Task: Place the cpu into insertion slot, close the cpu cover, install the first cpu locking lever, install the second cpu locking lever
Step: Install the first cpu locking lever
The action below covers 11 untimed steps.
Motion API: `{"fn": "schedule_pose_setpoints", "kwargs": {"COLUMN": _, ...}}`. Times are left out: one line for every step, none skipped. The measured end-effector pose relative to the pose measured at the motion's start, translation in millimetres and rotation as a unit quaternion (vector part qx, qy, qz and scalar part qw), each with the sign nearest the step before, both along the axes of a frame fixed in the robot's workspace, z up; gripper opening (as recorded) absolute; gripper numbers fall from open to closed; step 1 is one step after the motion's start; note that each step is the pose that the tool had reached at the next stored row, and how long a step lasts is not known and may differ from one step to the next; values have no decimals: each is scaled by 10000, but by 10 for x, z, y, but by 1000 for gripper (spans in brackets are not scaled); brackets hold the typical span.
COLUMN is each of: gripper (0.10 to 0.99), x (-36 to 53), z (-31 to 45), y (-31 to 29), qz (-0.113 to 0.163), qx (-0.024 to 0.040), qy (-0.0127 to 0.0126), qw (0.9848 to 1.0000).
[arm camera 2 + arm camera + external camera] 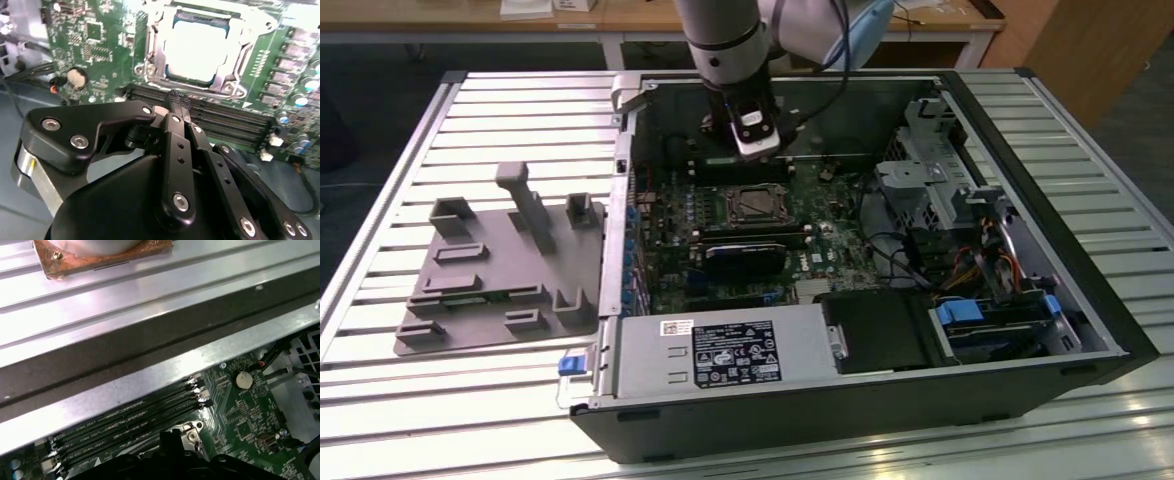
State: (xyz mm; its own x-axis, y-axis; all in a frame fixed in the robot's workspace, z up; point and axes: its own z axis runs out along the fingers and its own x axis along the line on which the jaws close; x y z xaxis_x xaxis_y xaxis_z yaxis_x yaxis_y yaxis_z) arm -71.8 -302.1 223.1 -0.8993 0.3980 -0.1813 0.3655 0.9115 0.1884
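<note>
The pincer (178,102), tips pressed together and empty, hangs over the memory slots (225,117) just beside the insertion slot (755,205). The cpu (194,50) sits there, framed by the cpu cover (154,45), straight ahead of the tips.

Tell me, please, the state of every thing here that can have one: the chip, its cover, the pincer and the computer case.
cpu, seated in the insertion slot.
cpu cover, closed down around the cpu.
pincer, shut, holding nothing.
computer case, lying on its side, open on top.
</note>
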Motion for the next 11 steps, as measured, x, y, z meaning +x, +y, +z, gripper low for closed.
{"fn": "schedule_pose_setpoints", "kwargs": {"gripper": 106, "x": 6, "z": 0, "y": -2, "qz": 0, "qx": -33, "qy": 51, "qw": 10000}}
{"fn": "schedule_pose_setpoints", "kwargs": {"gripper": 106, "x": 12, "z": 0, "y": -4, "qz": -1, "qx": -66, "qy": 100, "qw": 9999}}
{"fn": "schedule_pose_setpoints", "kwargs": {"gripper": 106, "x": 16, "z": 0, "y": -7, "qz": -1, "qx": -99, "qy": 148, "qw": 9998}}
{"fn": "schedule_pose_setpoints", "kwargs": {"gripper": 106, "x": 20, "z": 0, "y": -9, "qz": -2, "qx": -132, "qy": 193, "qw": 9997}}
{"fn": "schedule_pose_setpoints", "kwargs": {"gripper": 106, "x": 23, "z": 0, "y": -13, "qz": -3, "qx": -163, "qy": 233, "qw": 9996}}
{"fn": "schedule_pose_setpoints", "kwargs": {"gripper": 106, "x": 26, "z": 0, "y": -17, "qz": -4, "qx": -191, "qy": 270, "qw": 9995}}
{"fn": "schedule_pose_setpoints", "kwargs": {"gripper": 106, "x": 29, "z": 0, "y": -21, "qz": -5, "qx": -217, "qy": 308, "qw": 9993}}
{"fn": "schedule_pose_setpoints", "kwargs": {"gripper": 106, "x": 31, "z": 0, "y": -26, "qz": -6, "qx": -244, "qy": 345, "qw": 9991}}
{"fn": "schedule_pose_setpoints", "kwargs": {"gripper": 106, "x": 33, "z": 0, "y": -31, "qz": -6, "qx": -268, "qy": 374, "qw": 9989}}
{"fn": "schedule_pose_setpoints", "kwargs": {"gripper": 106, "x": 34, "z": 0, "y": -37, "qz": -7, "qx": -290, "qy": 397, "qw": 9988}}
{"fn": "schedule_pose_setpoints", "kwargs": {"gripper": 106, "x": 34, "z": 0, "y": -45, "qz": -7, "qx": -310, "qy": 414, "qw": 9987}}
